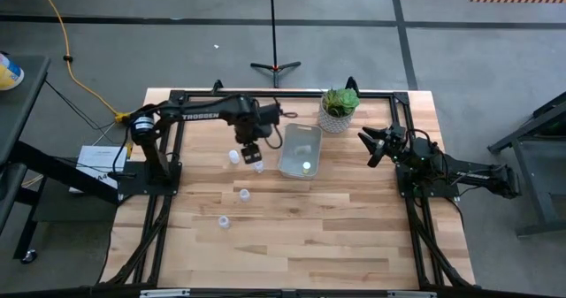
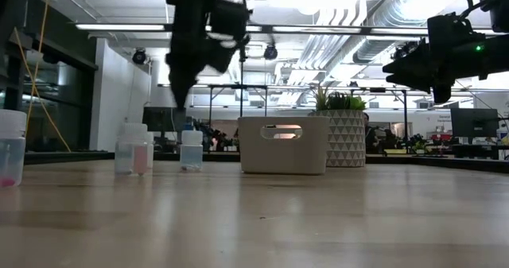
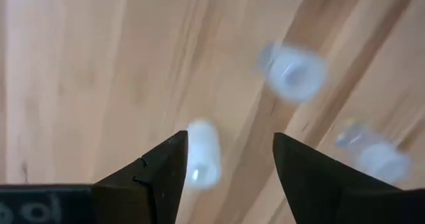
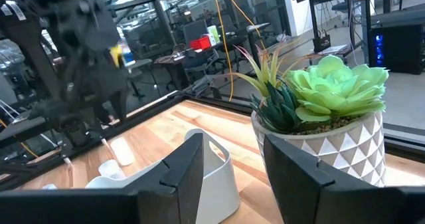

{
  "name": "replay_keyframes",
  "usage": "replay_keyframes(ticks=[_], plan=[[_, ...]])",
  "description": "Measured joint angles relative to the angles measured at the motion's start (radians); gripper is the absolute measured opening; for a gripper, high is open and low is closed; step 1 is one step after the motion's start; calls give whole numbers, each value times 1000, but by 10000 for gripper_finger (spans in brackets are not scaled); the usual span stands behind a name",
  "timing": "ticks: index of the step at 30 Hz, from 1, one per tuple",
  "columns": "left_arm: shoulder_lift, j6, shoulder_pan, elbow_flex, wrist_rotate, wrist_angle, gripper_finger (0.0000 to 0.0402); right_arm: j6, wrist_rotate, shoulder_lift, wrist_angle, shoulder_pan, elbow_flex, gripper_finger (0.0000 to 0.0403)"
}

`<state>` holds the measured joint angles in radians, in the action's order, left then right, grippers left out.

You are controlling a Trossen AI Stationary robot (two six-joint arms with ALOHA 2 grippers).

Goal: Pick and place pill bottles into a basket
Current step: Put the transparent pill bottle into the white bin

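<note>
High view: the light grey basket (image 1: 300,150) stands left of the potted plant (image 1: 340,109), with one pill bottle (image 1: 306,166) inside it at the near end.
Four more pill bottles (image 1: 243,194) stand on the wooden table (image 1: 354,236), left of the basket. The left gripper (image 1: 251,152) hangs above two of them with fingers spread and holds nothing. The right gripper (image 1: 372,146) waits open, right of the basket.
</note>
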<state>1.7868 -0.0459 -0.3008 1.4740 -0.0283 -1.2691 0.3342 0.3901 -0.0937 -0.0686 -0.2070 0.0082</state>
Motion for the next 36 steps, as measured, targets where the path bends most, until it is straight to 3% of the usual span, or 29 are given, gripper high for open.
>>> replay_keyframes(ticks=[7,16,24,30,32,36], plan=[[1,-56,0,-152,19,-21,250,3,0,0,0,0,0,149],[0,-90,0,-301,45,120,248,5,-1,-1,0,0,0,149],[2,-88,0,-294,39,90,248,5,-3,-5,0,0,0,149],[-18,64,16,-241,38,51,248,5,-4,-5,0,0,0,149],[-23,-15,17,-225,26,21,248,6,-5,-5,0,0,0,149],[-27,-393,11,-214,21,-18,248,6,-21,-5,1,0,0,149]])
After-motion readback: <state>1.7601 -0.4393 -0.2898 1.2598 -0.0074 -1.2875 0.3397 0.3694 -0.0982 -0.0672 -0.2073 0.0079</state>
